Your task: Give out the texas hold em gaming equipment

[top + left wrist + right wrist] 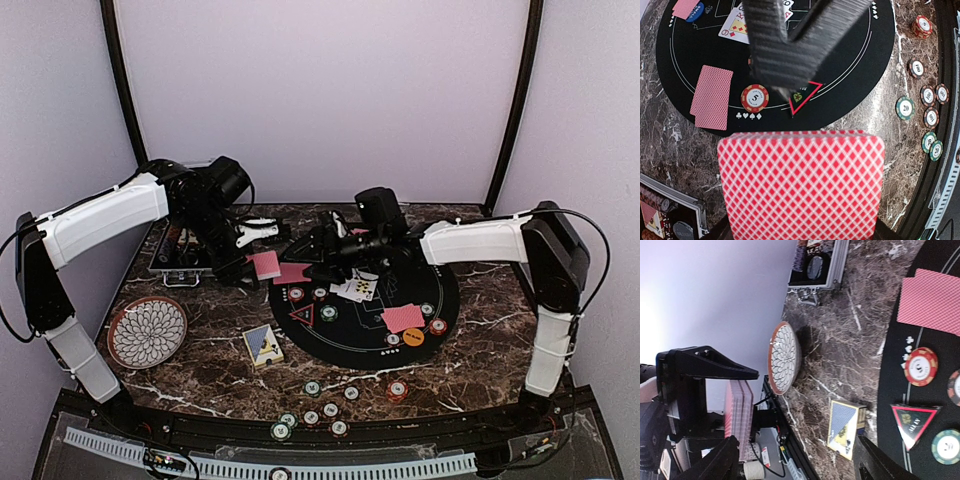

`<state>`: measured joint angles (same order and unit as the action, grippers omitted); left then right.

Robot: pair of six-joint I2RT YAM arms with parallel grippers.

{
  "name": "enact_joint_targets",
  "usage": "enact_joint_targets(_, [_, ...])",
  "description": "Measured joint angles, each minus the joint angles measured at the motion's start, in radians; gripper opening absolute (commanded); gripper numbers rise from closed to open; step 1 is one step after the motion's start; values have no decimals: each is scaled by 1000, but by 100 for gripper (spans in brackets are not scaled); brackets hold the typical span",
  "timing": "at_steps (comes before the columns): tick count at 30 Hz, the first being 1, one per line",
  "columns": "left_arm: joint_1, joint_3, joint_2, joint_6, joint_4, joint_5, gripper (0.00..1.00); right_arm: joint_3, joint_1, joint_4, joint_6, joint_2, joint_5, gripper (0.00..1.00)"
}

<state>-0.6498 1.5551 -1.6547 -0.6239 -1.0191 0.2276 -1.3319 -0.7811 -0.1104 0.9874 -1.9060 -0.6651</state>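
Just off the mat's (350,345) far-left edge, the left gripper (262,265) clamped the deck (800,185), presumably so the right gripper (797,450), fingers apart, could take cards

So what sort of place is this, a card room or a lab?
Most likely a robot test booth staged as a poker table, not a card room: two robot arms bolted to the marble-look table, plain walls boxing it in, and a black poker mat with chips and red-backed cards.
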Motion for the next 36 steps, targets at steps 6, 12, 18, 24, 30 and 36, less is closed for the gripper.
enact_joint_targets(6, [0,0,0,0,0,0,0,6,-24,-136,104,-21,-70,80])
enact_joint_targets(12, [0,0,0,0,0,0,0,-2,-37,-204,159,-62,-103,79])
enact_joint_targets(18, [0,0,0,0,1,1,0,-40,-59,-212,194,-113,-121,79])
enact_joint_targets(24, [0,0,0,0,1,2,0,-75,-77,-260,228,-137,-132,79])
enact_joint_targets(30, [0,0,0,0,1,8,0,-114,-90,-291,264,-178,-144,77])
enact_joint_targets(36, [0,-2,0,0,1,13,0,-154,-103,-311,293,-234,-153,75])
